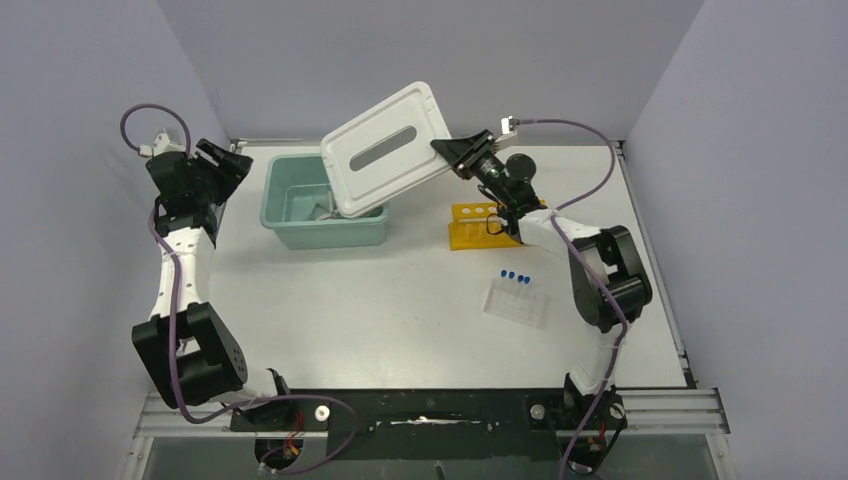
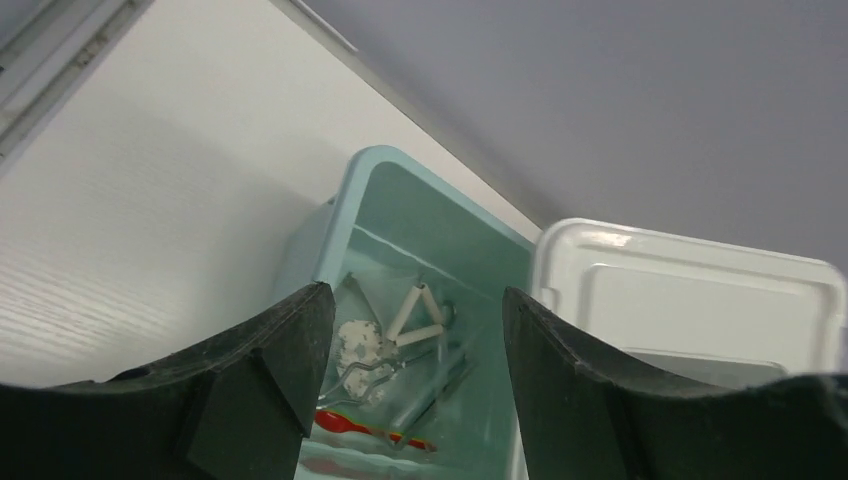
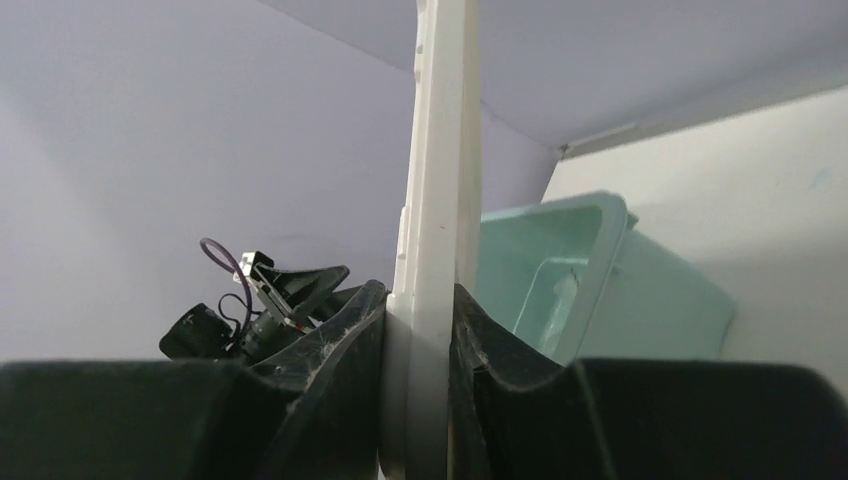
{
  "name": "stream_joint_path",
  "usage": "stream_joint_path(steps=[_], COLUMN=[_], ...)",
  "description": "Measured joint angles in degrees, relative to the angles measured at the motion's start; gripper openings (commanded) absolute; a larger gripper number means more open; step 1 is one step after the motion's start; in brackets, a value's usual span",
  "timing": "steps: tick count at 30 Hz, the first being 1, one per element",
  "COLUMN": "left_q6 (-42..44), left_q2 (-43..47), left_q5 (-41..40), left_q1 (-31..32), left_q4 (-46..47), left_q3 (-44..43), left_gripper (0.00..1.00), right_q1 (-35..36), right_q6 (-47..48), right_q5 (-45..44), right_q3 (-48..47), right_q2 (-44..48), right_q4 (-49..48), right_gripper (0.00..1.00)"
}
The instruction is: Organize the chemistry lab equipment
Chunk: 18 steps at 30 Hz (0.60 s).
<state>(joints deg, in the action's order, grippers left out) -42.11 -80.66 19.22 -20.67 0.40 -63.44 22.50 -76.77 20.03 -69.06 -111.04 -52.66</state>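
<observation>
Lab items (image 2: 392,352) in tub (image 2: 338,218) partly hidden behind lid (image 1: 385,150) that right fingers (image 3: 335,375) pinch; left fingers (image 2: 275,375) spread, empty.

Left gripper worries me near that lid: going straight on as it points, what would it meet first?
Probably the open teal tub and the loose items on its floor; the lid sits beside that line.

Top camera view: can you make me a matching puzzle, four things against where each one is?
Things:
1 white lid
2 teal tub
3 yellow rack
4 blue-capped tubes

Places:
A standing in a clear tray
B half hidden beneath the right arm
C pinched in the air by the right gripper
D sitting on the table, far side

Pairs: 1-C, 2-D, 3-B, 4-A
</observation>
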Motion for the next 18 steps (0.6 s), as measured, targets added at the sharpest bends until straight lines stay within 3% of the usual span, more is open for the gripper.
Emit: stream_joint_path(steps=[7,13,18], left_q6=[12.81,21.46,25.57], left_q2=[-3.21,-6.97,-10.38], left_q5=[-8.57,-18.14,-24.5], left_q1=[3.69,11.08,12.74], left_q4=[-9.88,-15.96,-20.5], left_q3=[-8.52,-8.94,-8.94], left_gripper=[0.61,0.67,0.66], right_q1=[-7.39,-9.01,-9.35], right_q6=[8.28,8.85,8.68], right_q5=[1.38,3.76,6.08], right_q3=[1.64,3.3,5.18], right_q2=[10.62,11.56,11.74], right_q4=[-0.26,-2.25,-2.16], right_gripper=[0.0,0.0,0.0])
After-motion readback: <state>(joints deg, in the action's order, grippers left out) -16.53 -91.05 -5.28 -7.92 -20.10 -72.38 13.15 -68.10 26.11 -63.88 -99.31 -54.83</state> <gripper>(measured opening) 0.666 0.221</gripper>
